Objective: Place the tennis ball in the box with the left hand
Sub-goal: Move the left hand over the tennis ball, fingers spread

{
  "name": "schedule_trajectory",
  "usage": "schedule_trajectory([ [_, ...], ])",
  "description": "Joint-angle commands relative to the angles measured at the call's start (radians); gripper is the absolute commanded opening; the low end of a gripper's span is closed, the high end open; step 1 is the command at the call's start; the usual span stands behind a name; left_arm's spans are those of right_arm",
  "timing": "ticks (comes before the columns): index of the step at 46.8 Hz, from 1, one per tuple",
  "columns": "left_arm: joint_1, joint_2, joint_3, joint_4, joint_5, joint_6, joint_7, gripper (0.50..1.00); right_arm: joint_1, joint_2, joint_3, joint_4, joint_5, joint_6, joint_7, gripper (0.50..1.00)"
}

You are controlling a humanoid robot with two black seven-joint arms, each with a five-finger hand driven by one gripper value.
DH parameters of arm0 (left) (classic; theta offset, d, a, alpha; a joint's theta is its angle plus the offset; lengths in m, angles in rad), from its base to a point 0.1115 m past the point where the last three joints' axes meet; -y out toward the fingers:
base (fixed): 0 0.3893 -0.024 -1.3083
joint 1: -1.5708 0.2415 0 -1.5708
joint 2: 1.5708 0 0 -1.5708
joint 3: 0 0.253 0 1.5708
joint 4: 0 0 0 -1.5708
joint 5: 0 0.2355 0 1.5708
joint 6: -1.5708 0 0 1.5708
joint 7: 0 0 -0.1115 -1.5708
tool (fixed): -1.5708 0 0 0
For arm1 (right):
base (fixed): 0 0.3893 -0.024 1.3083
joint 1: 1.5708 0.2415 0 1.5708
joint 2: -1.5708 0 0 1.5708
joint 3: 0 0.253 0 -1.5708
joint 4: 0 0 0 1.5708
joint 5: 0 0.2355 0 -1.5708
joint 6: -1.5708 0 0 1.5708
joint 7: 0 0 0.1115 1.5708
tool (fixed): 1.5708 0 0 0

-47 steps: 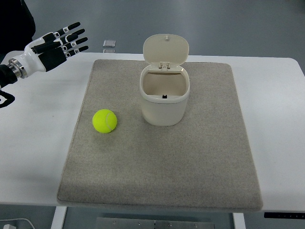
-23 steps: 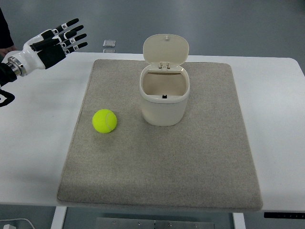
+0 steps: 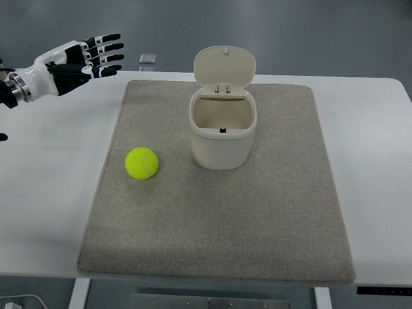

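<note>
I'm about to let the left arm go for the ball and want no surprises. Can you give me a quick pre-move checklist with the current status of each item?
1. Box lid open, standing upright behind the opening: ok.
2. Box interior free to take the ball: ok, only a small dark mark at the front inner wall shows.
3. Tennis ball resting free on the grey mat, apart from the box: ok.
4. Left hand empty, fingers spread: ok.
5. Left hand positioned over the ball: not ok, it is over the table's far left corner, well off the mat.
6. Right arm out of the way: ok, not in view.
</note>
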Motion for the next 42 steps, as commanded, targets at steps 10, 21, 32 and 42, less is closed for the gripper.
schedule_trajectory([
  [10, 0.001, 0.052, 0.003, -0.105, 0.393, 0.012, -0.096, 0.994, 0.0, 0.0, 0.0, -0.001, -0.001, 0.0, 0.0, 0.938],
  [21, 0.001, 0.127, 0.005, -0.252, 0.646, 0.017, -0.128, 0.992, 0.001, 0.0, 0.0, 0.001, -0.001, 0.0, 0.0, 0.938],
  [32, 0.005, 0.152, 0.005, -0.387, 0.92, 0.025, -0.191, 0.992, 0.0, 0.0, 0.0, -0.001, -0.001, 0.0, 0.0, 0.938],
  [42, 0.018, 0.142, 0.018, -0.461, 1.127, 0.141, -0.205, 0.992, 0.0, 0.0, 0.0, -0.001, 0.001, 0.0, 0.0, 0.938],
])
